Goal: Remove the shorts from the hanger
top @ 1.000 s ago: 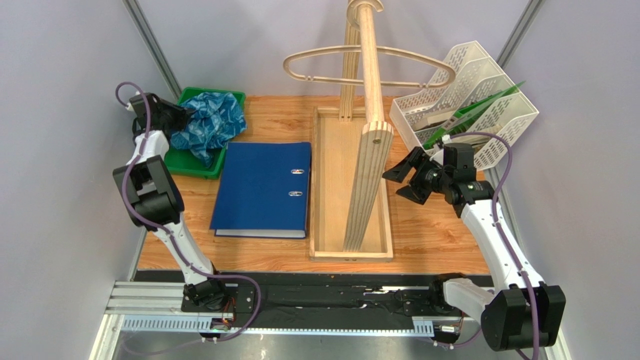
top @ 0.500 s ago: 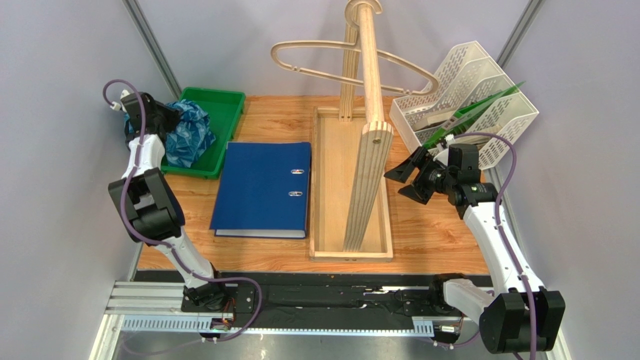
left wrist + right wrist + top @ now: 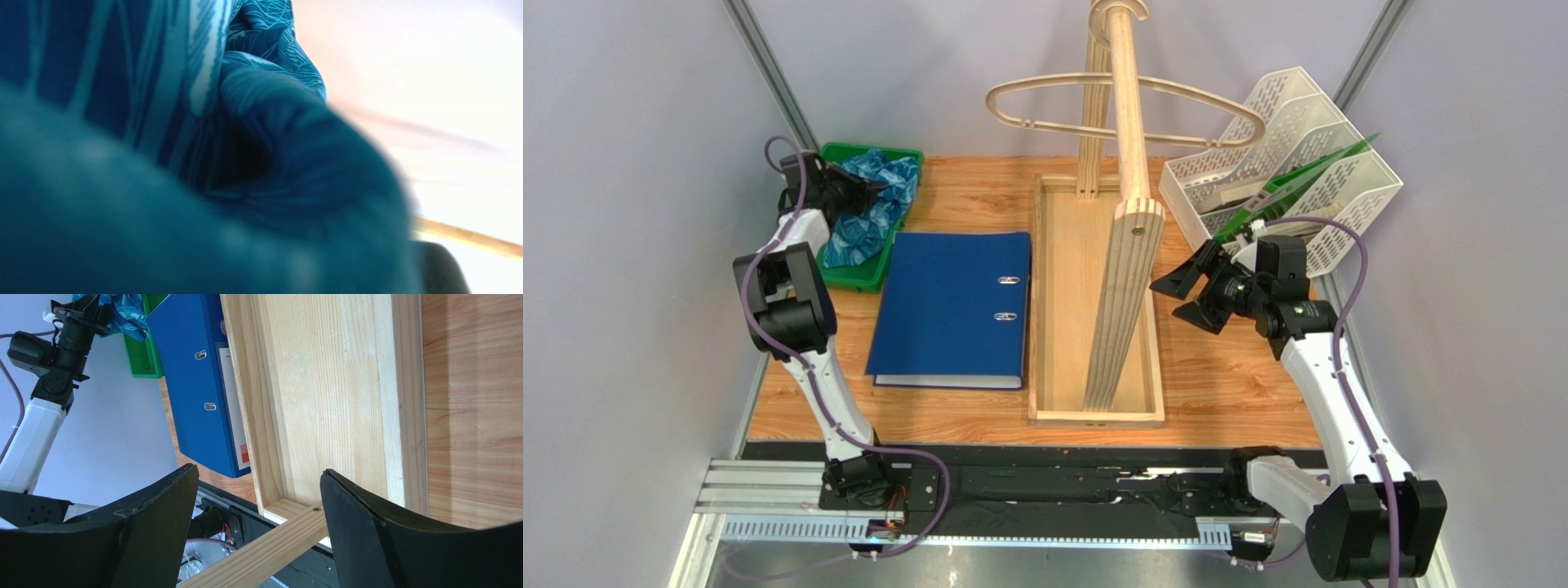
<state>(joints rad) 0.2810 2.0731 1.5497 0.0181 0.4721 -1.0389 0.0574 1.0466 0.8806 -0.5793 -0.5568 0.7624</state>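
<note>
While left gripper (image 3: 844, 194) sits clamped on soft blue wavy-print fabric shorts (image 3: 879, 184) over green plastic tray (image 3: 844, 275), right gripper (image 3: 1185, 284) stands wide open, empty; thin light-wood loop hanger (image 3: 1051, 86) well apart.

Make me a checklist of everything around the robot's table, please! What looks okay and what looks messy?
Surface: wooden table, no spills seen.
Job's things: shorts bunched in the green tray, far left; hanger hangs bare at the top of the wooden stand.
Clutter: blue binder lying flat; white organizer with green sheets, far right.
Grippers: left gripper closed on the shorts; right gripper open and empty, right of the stand.
Cables: purple cables run along both arms; no snag seen.
Surroundings: grey walls; metal rail at the near edge.
</note>
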